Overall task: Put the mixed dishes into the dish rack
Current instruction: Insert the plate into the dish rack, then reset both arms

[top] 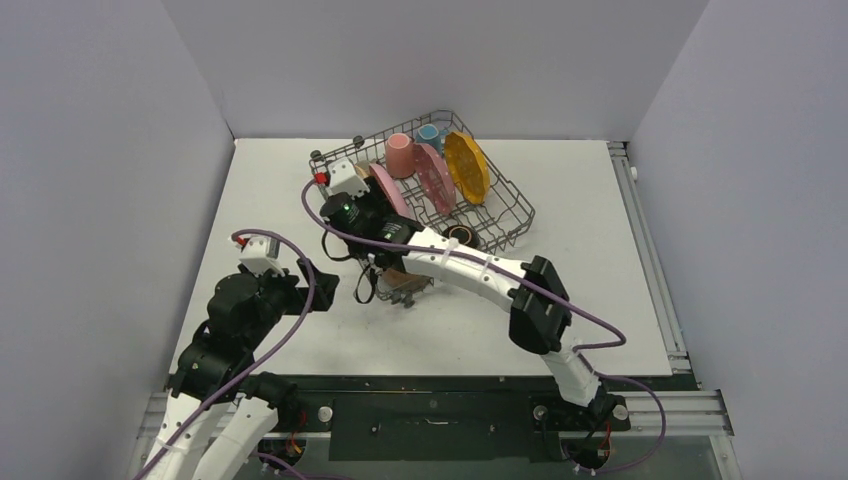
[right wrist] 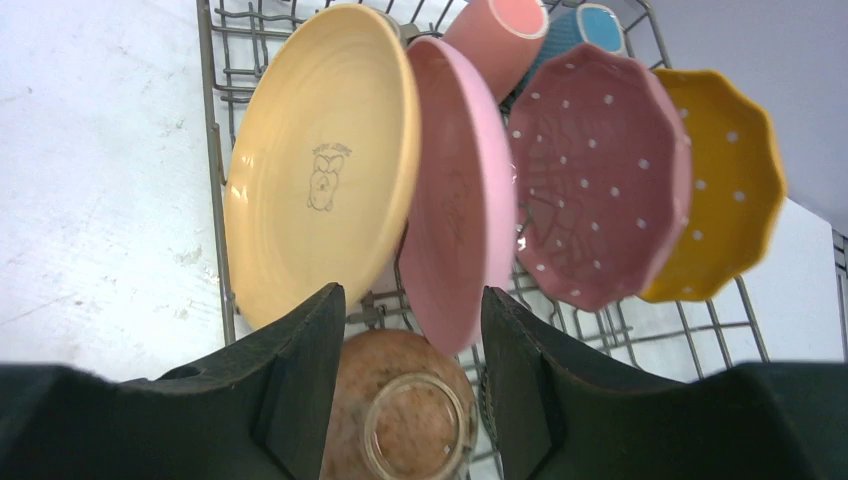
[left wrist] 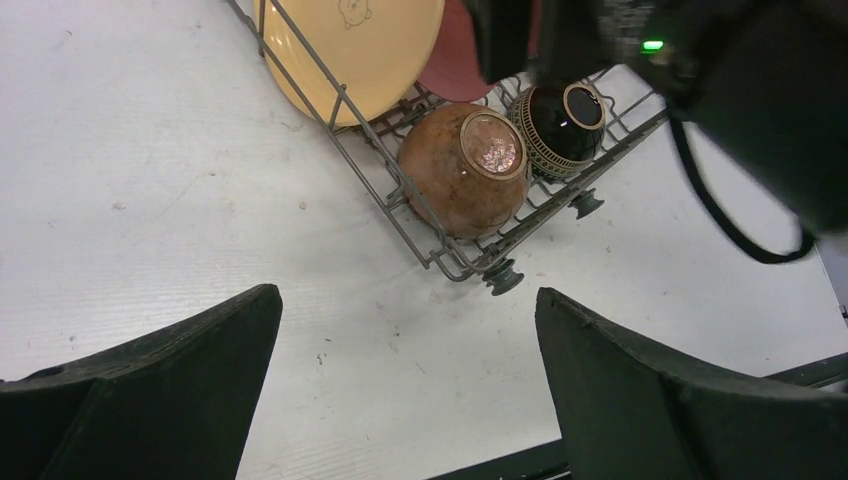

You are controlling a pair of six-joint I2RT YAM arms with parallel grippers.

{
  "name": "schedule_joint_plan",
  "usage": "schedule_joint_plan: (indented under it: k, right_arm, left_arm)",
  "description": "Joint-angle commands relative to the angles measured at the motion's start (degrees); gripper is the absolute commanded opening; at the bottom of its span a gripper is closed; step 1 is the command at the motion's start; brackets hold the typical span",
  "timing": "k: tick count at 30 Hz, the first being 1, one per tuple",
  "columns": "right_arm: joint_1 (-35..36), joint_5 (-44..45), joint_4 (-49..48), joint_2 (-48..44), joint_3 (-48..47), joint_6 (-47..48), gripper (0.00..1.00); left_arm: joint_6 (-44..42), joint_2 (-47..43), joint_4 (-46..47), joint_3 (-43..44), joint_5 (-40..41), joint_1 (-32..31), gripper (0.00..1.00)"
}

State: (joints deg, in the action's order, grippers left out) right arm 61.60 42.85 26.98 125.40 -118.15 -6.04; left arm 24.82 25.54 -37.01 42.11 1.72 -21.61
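The dish rack (top: 521, 207) stands at the back centre. It holds a pink cup (top: 400, 155), a small blue cup (top: 429, 133), pink plates (right wrist: 460, 210) (right wrist: 600, 180), the scalloped orange-yellow dotted plate (right wrist: 730, 190), a cream plate (right wrist: 315, 170), a dark brown bowl (left wrist: 560, 125) and an upturned terracotta bowl (left wrist: 462, 170) in the near corner. My right gripper (right wrist: 415, 330) is open, its fingers above the cream and pink plates. My left gripper (left wrist: 410, 330) is open and empty over the table, left of the rack. The flowered mug and grey-green cup are out of view.
White walls enclose the table on three sides. The right arm (top: 480, 270) stretches across the table's middle to the rack's near-left corner. The rack's rubber foot (left wrist: 503, 277) sits on the table just ahead of my left gripper.
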Motion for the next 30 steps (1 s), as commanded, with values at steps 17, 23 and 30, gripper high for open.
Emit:
schedule_joint_plan:
  k: [17, 23, 30]
  right_arm:
    - [3.7, -5.2, -8.7, -59.3, 55.4, -15.0, 0.69]
    - [4.3, -4.3, -4.3, -81.6, 71.2, -21.2, 0.77]
    - [4.3, -3.5, 3.4, -96.6, 77.7, -25.5, 0.8]
  left_arm:
    - [-0.5, 4.4, 3.4, 0.7, -3.6, 4.9, 0.96]
    - [-0.6, 4.3, 3.7, 0.5, -3.8, 5.9, 0.96]
    - [-0.6, 3.8, 3.5, 0.3, -2.6, 6.5, 0.96]
